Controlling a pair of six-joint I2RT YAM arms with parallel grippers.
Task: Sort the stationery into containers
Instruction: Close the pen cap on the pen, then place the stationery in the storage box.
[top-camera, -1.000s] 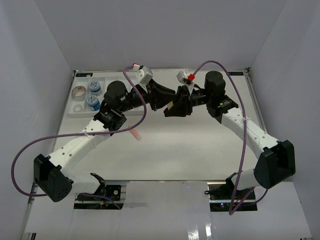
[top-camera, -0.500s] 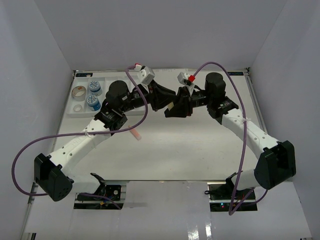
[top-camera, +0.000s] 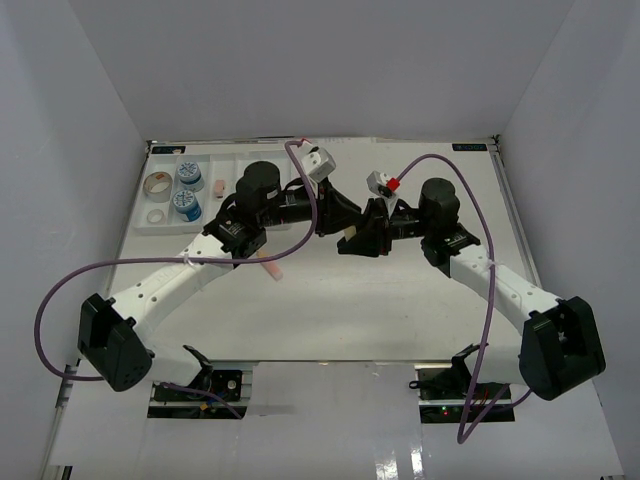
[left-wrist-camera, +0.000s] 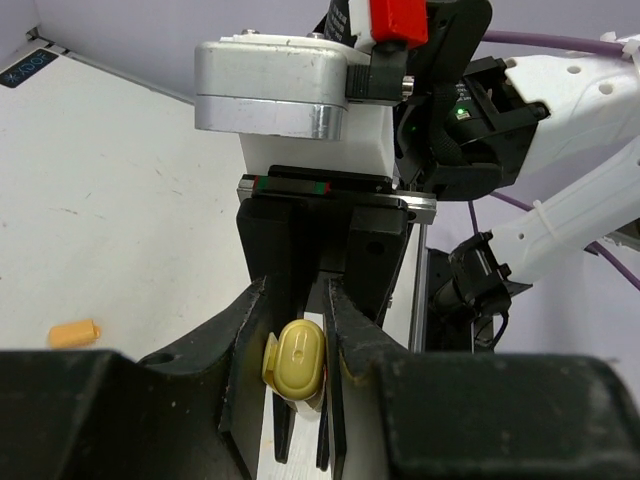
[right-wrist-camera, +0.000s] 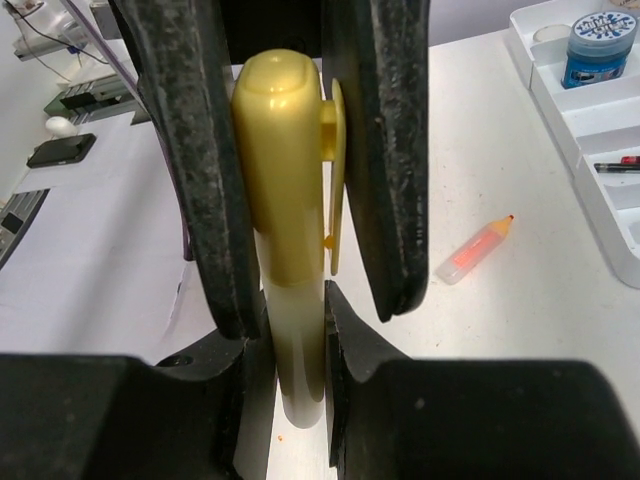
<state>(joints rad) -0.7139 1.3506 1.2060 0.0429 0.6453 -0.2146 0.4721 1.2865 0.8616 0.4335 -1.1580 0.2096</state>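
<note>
At the far left the white tray (top-camera: 232, 166) already holds a tape roll (top-camera: 156, 184) and two blue tubs (top-camera: 187, 190), and an orange marker (top-camera: 271, 268) lies loose on the table beside the left arm. Over mid-table the left gripper (top-camera: 338, 215) is clamped on the gold cap of a yellow marker (right-wrist-camera: 285, 180), held off the surface; the right gripper (top-camera: 360, 232) faces it nose to nose, pinching the pale barrel. With both gripping one pen, this looks like a handover, probably so the left arm, nearer the tray, can deliver it
</note>
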